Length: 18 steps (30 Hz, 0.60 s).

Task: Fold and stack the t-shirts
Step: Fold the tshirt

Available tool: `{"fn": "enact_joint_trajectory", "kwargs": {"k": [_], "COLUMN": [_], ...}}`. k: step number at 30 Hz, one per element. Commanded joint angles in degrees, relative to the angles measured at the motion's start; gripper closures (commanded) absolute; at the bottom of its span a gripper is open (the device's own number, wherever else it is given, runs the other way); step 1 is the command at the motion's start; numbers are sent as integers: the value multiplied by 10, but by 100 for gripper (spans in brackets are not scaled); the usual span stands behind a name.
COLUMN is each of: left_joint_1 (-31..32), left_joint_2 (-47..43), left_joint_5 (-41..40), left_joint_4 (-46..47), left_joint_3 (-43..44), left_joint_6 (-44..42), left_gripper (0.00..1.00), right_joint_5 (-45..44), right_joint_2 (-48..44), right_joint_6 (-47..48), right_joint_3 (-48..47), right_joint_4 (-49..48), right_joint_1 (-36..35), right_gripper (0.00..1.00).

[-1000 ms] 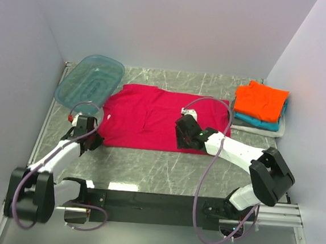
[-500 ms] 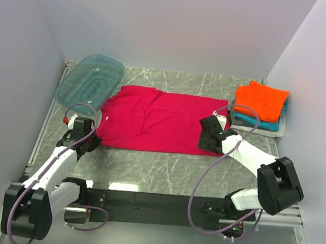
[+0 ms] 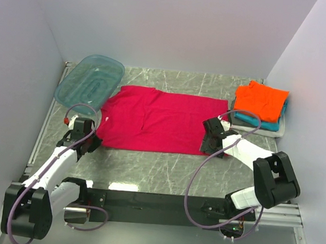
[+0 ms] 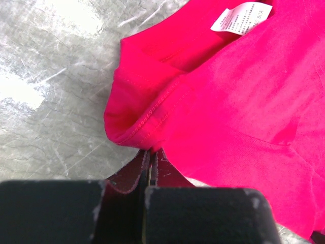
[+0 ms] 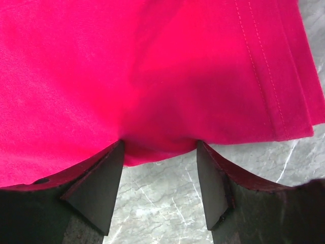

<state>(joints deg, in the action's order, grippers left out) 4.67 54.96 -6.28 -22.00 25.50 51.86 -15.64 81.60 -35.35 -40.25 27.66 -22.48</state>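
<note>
Jaws, left gripper (image 4: pixel 151 158) — pressed together at the near-left corner of the crimson t-shirt (image 3: pixel 157 118), cloth puckered at the tips. I read that as a pinch, though the bite itself is hidden behind the fingers.

Jaws, right gripper (image 5: pixel 160 152) — wide apart, straddling the shirt's near edge close to its right hem, nothing held.

Crimson t-shirt: spread flat mid-table, collar end left, hem right.

Orange t-shirt (image 3: pixel 262 101): folded, far right, on top of the teal t-shirt (image 3: pixel 261 122), with the grey-white t-shirt (image 3: pixel 282 131) beneath.

Tub (image 3: pixel 89 82): far left, just beside the collar end.

Step in hand, by my judgement: taking the near edge at both ends to pull the shirt straight.

Next move calls for closing the right jaws on the hem, then tugging the near edge slightly toward the near side and letting go.
</note>
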Motion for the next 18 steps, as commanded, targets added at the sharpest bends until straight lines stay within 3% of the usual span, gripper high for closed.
{"fn": "enact_joint_trajectory", "kwargs": {"k": [1, 7, 10, 11, 13, 18], "left_joint_1": [-4, -3, -4, -4, -4, -4], "left_joint_2": [-7, -6, -8, -7, -16, -58], "left_joint_5": [11, 24, 33, 35, 41, 40], "left_joint_4": [11, 23, 30, 30, 28, -2], "left_joint_3": [-3, -9, -12, -12, -12, -7], "left_joint_6": [-6, -9, -11, -11, -9, 10], "left_gripper": [99, 99, 99, 99, 99, 99], "right_joint_5": [-3, -1, 25, 32, 48, 68], "right_joint_2": [28, 38, 31, 30, 22, -40], "right_joint_6": [-7, -4, -7, -8, -9, -22], "right_joint_3": [-12, -9, -6, -8, -10, -6], "right_joint_4": [6, 41, 49, 54, 75, 140], "right_joint_1": [3, 5, 5, 5, 3, -17], "right_gripper": [35, 53, 72, 85, 98, 100]}}
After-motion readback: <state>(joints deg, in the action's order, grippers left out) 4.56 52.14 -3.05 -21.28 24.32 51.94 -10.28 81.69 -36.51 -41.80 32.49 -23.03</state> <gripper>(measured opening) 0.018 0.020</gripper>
